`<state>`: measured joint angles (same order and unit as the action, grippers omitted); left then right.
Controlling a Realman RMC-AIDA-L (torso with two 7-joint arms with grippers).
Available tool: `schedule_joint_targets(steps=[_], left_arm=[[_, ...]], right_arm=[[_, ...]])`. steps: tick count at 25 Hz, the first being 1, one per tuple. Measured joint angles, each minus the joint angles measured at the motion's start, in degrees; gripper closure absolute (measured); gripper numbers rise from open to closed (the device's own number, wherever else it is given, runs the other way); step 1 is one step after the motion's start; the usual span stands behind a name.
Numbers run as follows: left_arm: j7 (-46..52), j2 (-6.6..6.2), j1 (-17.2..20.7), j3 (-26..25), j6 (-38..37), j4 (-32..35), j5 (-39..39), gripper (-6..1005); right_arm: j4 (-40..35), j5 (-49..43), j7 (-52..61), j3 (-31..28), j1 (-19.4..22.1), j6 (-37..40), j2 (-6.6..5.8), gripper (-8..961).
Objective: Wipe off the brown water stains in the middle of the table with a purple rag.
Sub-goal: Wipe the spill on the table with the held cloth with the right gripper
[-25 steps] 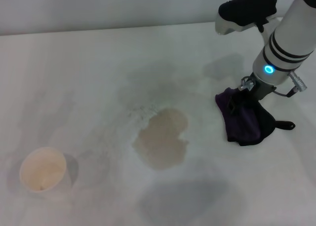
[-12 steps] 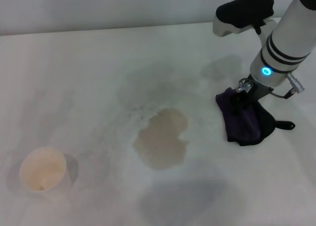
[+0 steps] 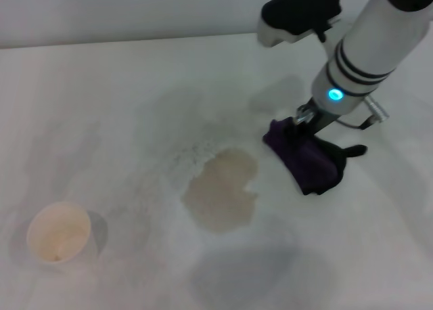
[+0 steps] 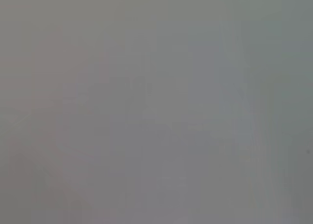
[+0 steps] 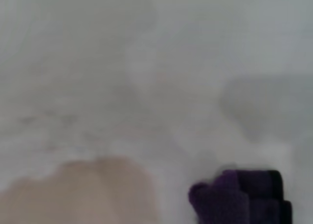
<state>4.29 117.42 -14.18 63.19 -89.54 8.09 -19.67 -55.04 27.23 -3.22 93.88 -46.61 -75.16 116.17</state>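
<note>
Right gripper on rag, jaws pinching its upper fold; rag on surface just right of stain, not touching. Rag likely soft, light, bunches easily; grip thick fold. Left arm unseen.

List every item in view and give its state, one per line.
Stain: unwiped, rag not touching it.
Rag: bunched on the table, right of the stain, under the right hand.
Right hand: down on the rag's far end.
Cup: upright, near left.
Table: smudged grey.
Left hand: not in view.
</note>
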Motion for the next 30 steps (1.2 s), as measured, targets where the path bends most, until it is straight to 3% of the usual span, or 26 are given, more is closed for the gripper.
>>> schedule_joint_targets(steps=[9, 18, 25, 30], left_arm=[[0.00, -0.17, -0.32, 0.24, 0.00, 0.34, -0.10, 105], [0.15, -0.48, -0.61, 0.42, -0.02, 0.35, -0.17, 105], [0.19, -0.58, -0.47, 0.45, -0.02, 0.27, -0.29, 105], [0.20, -0.83, -0.03, 0.53, -0.02, 0.29, -0.30, 104]], right_arm=[[0.28, 13.34, 2.44, 14.52, -5.00, 5.06, 0.03, 875], [-2.21, 26.02, 1.26, 25.49, -7.01, 8.10, 0.02, 877], [-2.53, 35.28, -4.66, 28.94, -6.64, 8.44, 0.03, 878], [-2.18, 33.62, -3.45, 28.38, -6.64, 8.60, 0.01, 878]])
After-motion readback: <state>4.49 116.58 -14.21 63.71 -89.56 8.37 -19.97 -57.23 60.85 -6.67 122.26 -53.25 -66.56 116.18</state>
